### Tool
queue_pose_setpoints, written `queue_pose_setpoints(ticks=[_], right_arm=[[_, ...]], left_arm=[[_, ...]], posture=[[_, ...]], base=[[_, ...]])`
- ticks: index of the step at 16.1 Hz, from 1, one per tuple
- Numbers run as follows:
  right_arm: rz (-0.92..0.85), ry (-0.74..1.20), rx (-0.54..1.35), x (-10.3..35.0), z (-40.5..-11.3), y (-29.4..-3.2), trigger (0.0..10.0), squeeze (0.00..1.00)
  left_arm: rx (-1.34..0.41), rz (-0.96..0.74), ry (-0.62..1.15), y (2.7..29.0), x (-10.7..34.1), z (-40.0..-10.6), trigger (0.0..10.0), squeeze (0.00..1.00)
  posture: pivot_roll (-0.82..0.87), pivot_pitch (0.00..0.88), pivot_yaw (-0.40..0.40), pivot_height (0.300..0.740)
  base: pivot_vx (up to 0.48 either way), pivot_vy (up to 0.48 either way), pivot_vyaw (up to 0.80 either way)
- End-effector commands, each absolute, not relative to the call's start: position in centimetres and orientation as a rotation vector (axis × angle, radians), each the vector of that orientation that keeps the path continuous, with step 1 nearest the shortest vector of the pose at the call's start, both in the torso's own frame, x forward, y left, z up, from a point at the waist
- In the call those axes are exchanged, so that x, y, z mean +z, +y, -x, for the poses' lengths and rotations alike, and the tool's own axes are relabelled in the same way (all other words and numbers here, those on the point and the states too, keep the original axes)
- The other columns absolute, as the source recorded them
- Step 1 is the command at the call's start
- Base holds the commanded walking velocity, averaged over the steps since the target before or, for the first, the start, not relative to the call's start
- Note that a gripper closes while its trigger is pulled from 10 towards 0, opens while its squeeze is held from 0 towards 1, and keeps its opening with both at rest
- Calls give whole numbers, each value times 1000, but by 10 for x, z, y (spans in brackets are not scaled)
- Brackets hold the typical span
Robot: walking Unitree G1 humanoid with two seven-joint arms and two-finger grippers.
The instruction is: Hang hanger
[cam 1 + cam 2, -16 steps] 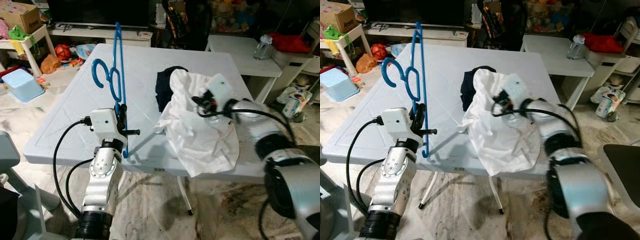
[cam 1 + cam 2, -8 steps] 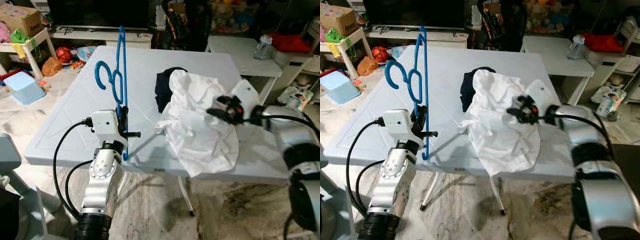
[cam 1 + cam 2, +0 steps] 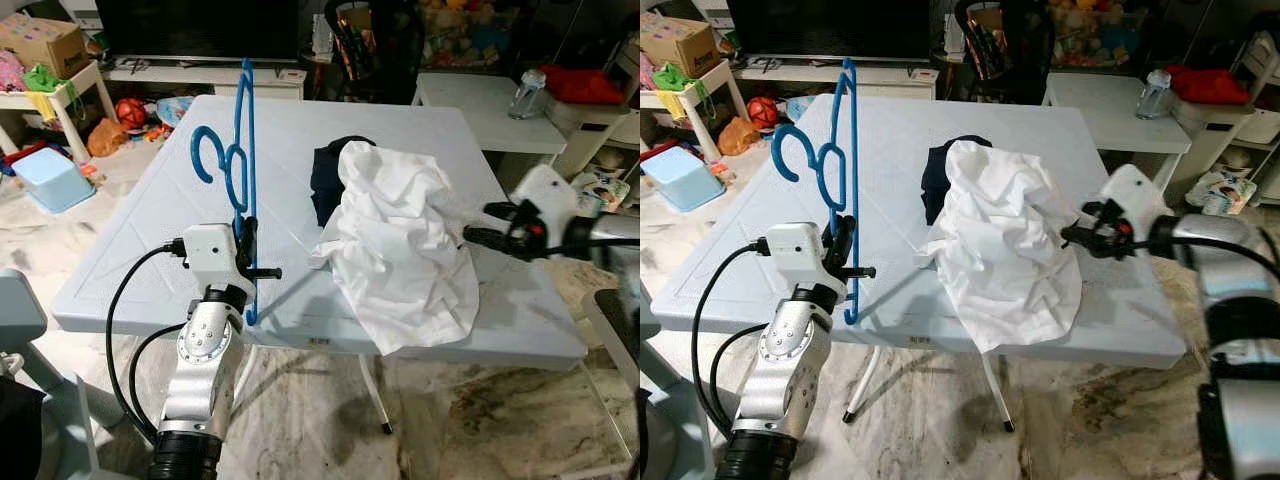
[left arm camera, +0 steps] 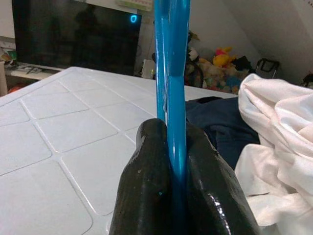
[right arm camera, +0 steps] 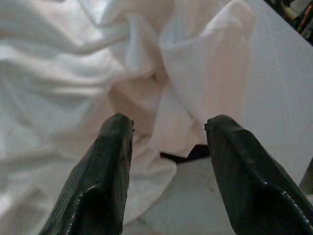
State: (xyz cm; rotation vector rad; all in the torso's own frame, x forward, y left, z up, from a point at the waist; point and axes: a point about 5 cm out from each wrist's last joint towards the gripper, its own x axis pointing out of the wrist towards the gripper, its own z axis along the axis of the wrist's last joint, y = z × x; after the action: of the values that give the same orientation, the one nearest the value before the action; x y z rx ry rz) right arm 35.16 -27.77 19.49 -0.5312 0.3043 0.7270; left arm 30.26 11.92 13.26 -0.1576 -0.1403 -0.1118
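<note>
A blue plastic hanger [image 3: 236,165] stands upright over the near left part of the white folding table [image 3: 170,200], its hook toward the far left. My left gripper [image 3: 245,250] is shut on the hanger's lower bar; the wrist view shows both black fingers [image 4: 149,191] pinching the blue bar [image 4: 172,73]. A crumpled white shirt [image 3: 400,250] lies in a heap on the table's right half, draping over the near edge, with a dark navy garment [image 3: 328,170] behind it. My right gripper [image 3: 472,235] hovers open just right of the shirt, pointing at it, with the white cloth [image 5: 73,73] beyond its tips.
A second white table [image 3: 480,105] with a clear bottle [image 3: 527,92] stands at the back right. A TV stand, toys, a cardboard box and a light blue bin [image 3: 45,172] crowd the far left floor. A grey chair edge [image 3: 20,320] is at my near left.
My right gripper has pulled back from on top of the shirt to the right, clear of the cloth. The left gripper holds the hanger in the same pose.
</note>
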Motion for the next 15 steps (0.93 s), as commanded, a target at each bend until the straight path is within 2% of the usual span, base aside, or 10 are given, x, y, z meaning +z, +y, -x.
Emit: queue_pose_setpoints(ticks=[1,4,5,9,12,15], right_arm=[[549,344,785,191,-346,-279,10000,1000],[543,461,960,166,-328,-271,10000,1000],[517,507,1074,153,-318,-260,10000,1000],[393,503,1223,135,-309,-229,10000,1000],[313,452,1202,124,-319,-203,10000,1000],[269,377,1016,116,-342,-172,10000,1000]], left_arm=[[-118,155,-84,119,122,-300,10000,0],[-117,153,-81,120,122,-300,10000,0],[-117,152,-80,120,122,-299,10000,0],[-116,150,-79,121,123,-299,10000,0],[-118,150,-77,121,123,-299,10000,0],[-119,151,-76,121,123,-297,10000,0]], posture=[[-44,0,-19,740],[-41,0,-19,740],[-37,0,-19,740],[-27,0,-23,740],[-22,0,-25,740],[-12,0,-28,740]], base=[[0,0,0],[0,0,0],[0,0,0],[0,0,0],[0,0,0],[0,0,0]])
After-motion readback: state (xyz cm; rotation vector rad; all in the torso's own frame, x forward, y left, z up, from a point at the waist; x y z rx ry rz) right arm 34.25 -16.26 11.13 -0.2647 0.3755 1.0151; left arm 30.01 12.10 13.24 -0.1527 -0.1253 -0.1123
